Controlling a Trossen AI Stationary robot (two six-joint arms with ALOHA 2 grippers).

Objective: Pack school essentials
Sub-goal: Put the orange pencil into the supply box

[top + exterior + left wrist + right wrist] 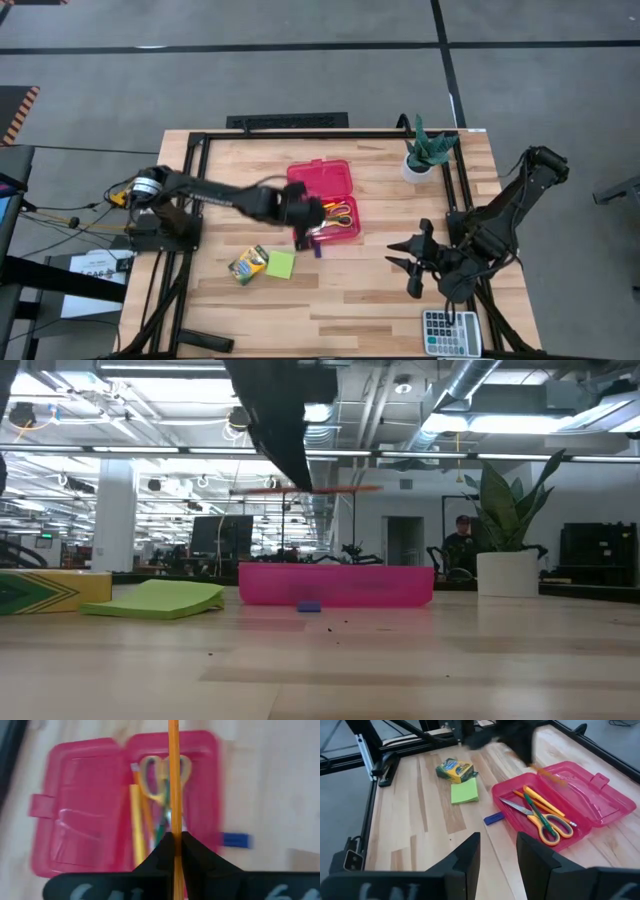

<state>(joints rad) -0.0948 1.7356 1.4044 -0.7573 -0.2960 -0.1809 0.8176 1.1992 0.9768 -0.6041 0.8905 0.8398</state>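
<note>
Room: an open office hall with ceiling lights and ducts lay beyond the tabletop (350, 290); a person (461, 545) sat far behind it.
Tabletop: light wood planks inside a black frame.
Pink case: the open pink case (322, 199) lay at mid-tabletop, lid folded back toward the far side.
Case contents: the scissors (547, 822) with orange-yellow handles, a yellow pen (543, 801) and a green pen (535, 810) lay inside the tray.
Left gripper: the left gripper (303, 224) hung over the near left corner of the case, its fingers (192, 850) clamped together on an orange pencil (173, 775).
Orange pencil: held level above the case in the low view; in the left wrist view it ran straight out from between the fingers, over the scissors.
Blue eraser: the blue eraser (494, 818) lay on the tabletop just beside the case's near wall.
Crayon box: the crayon box (248, 266) lay near and left of the case.
Sticky-note pad: the lime sticky-note pad (281, 264) lay touching the right side of the crayon box.
Right gripper: the right gripper (409, 257) waited at the right of the tabletop, fingers (467, 855) apart and holding nothing.
Plant: a potted plant (428, 150) stood at the far right.
Calculator: a grey calculator (449, 333) lay at the near right edge.
</note>
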